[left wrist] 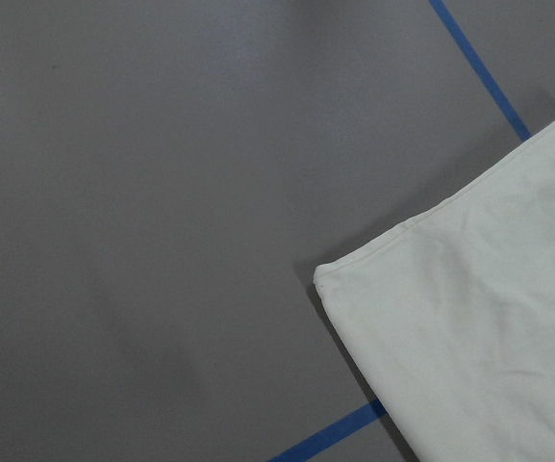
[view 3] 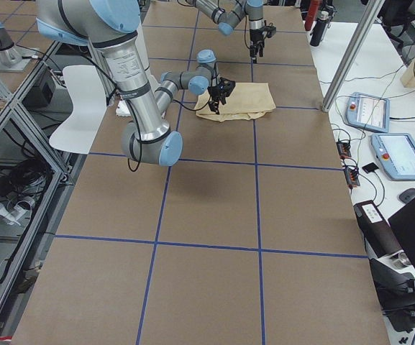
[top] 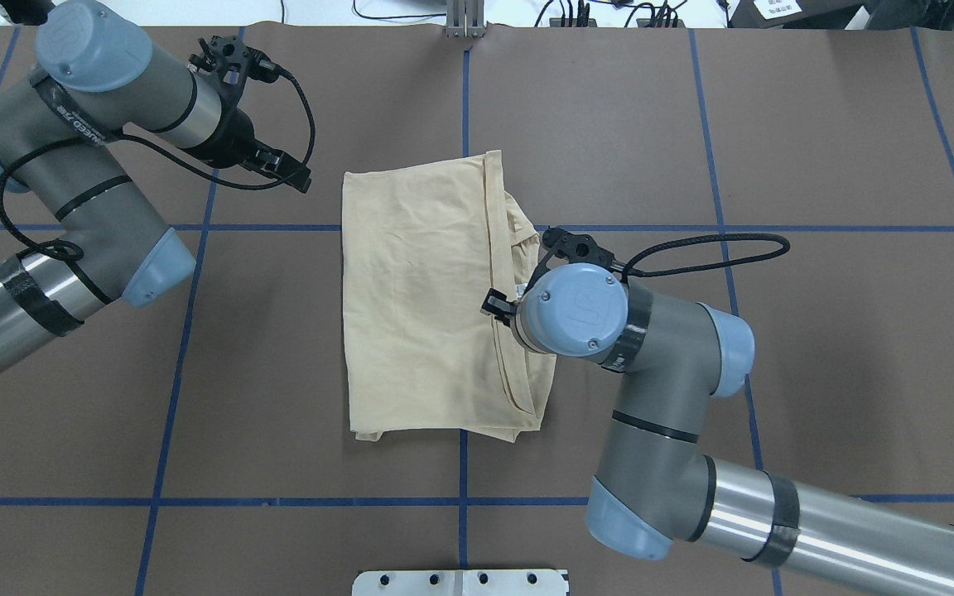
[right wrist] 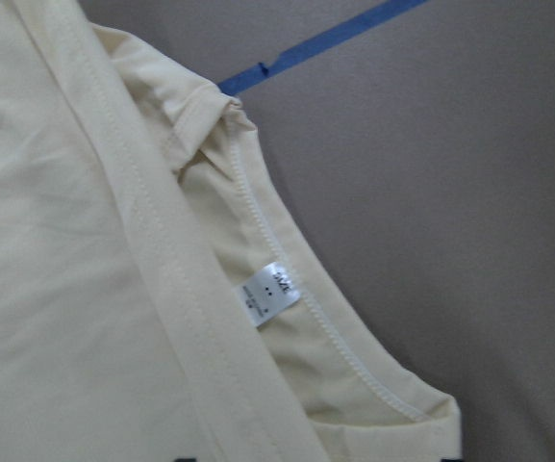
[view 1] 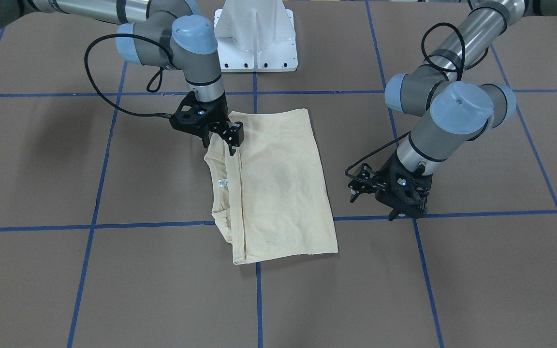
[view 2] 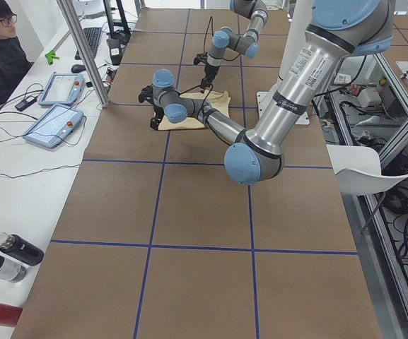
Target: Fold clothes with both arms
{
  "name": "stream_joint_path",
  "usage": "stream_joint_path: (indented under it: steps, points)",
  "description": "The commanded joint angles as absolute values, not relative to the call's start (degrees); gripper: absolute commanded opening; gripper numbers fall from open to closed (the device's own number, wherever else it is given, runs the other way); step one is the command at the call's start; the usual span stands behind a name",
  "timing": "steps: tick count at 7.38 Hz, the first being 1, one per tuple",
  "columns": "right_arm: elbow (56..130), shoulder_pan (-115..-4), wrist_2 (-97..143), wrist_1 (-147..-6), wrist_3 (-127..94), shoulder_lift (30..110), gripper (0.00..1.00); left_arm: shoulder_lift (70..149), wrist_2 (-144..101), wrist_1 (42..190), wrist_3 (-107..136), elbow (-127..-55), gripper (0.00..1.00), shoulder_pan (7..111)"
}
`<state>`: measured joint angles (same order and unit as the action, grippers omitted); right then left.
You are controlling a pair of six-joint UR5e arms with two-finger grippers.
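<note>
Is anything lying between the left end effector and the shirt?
Nothing visible does. Between the left end effector and the shirt there is only bare brown table, crossed by a blue tape line.

Bright, even light is given from above; soft shadows are cast on the table; wrist views are slightly blurred.

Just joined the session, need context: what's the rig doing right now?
Both arms are on a clothes-folding job. The cream shirt lies folded into a rectangle on the table, neck label showing. The right end effector is down at the collar edge, jaws seemingly open, no clear grip. The left end effector hangs over bare table beside the shirt, touching nothing.
</note>
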<state>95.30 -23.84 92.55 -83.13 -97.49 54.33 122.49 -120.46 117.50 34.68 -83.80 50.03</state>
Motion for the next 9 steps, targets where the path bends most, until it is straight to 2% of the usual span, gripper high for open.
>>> stream_joint_path:
  steps: [1,4,6,9]
  points:
    - [91.23,-23.99,93.51,-88.89,-86.91,50.45,1.00,122.34,-120.41,117.51,34.63,-83.76,1.00,49.66]
    - [90.97,-23.91,94.39,-93.69,-75.16,49.75,1.00,122.34,-120.50,117.51,34.63,-83.67,1.00,49.66]
    - [84.85,-23.91,94.39,-93.69,-75.06,44.68,1.00,122.34,-120.41,117.51,34.63,-83.67,1.00,49.66]
    - [84.46,-23.91,94.39,-96.66,-71.39,44.47,1.00,122.34,-120.50,117.51,34.54,-83.58,1.00,49.57]
